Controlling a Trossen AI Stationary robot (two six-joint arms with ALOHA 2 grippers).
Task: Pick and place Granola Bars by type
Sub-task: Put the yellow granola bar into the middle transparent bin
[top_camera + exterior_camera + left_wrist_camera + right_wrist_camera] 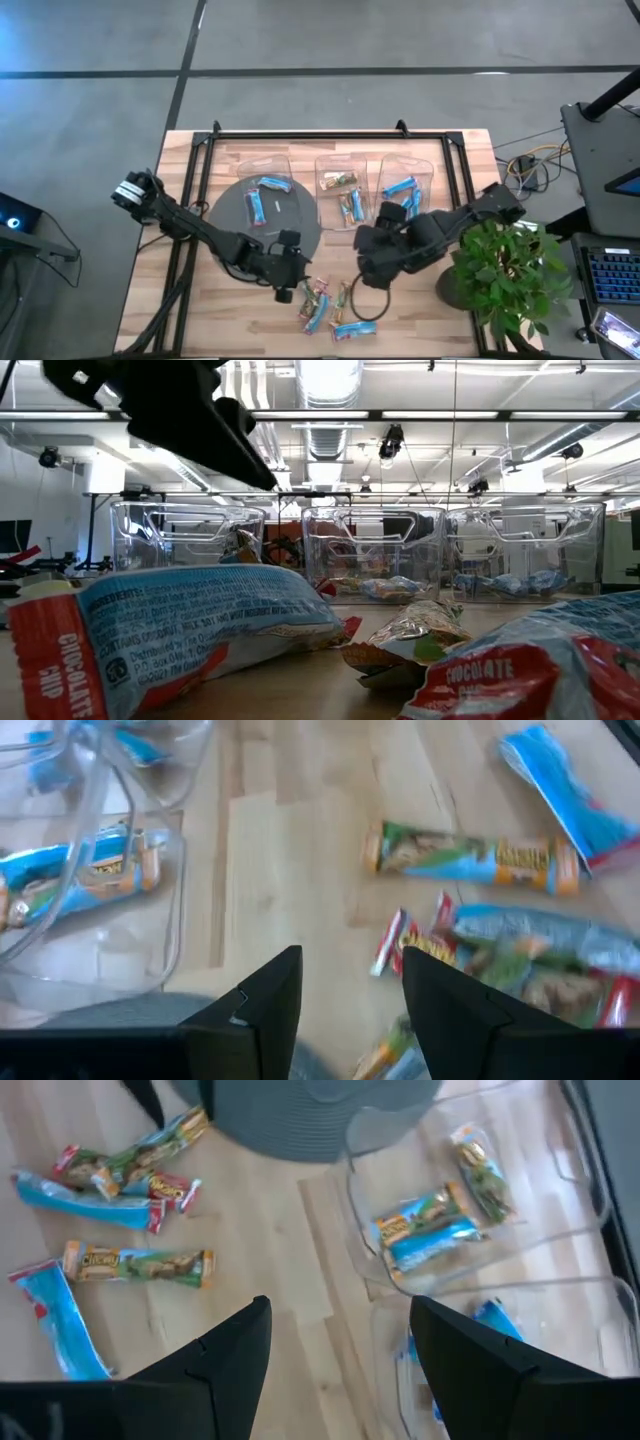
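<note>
Several loose granola bars (325,305) lie in a heap on the wooden table near its near edge, some blue, some green and tan with red ends. In the left wrist view, a green bar (470,855) and a blue one (565,790) lie apart from the heap (530,945). My left gripper (287,290) (350,990) hovers open just left of the heap. My right gripper (363,275) (340,1350) hovers open to the heap's right, and its view shows a green bar (140,1265) and a blue bar (60,1320). Neither gripper holds anything.
Three clear bins stand in a row at the far side: the left bin (265,190) on a grey round disc (230,215), the middle bin (340,185) and the right bin (405,185), each with bars inside. A potted plant (510,270) stands at the right edge. A dark cable loop (367,305) hangs from my right gripper.
</note>
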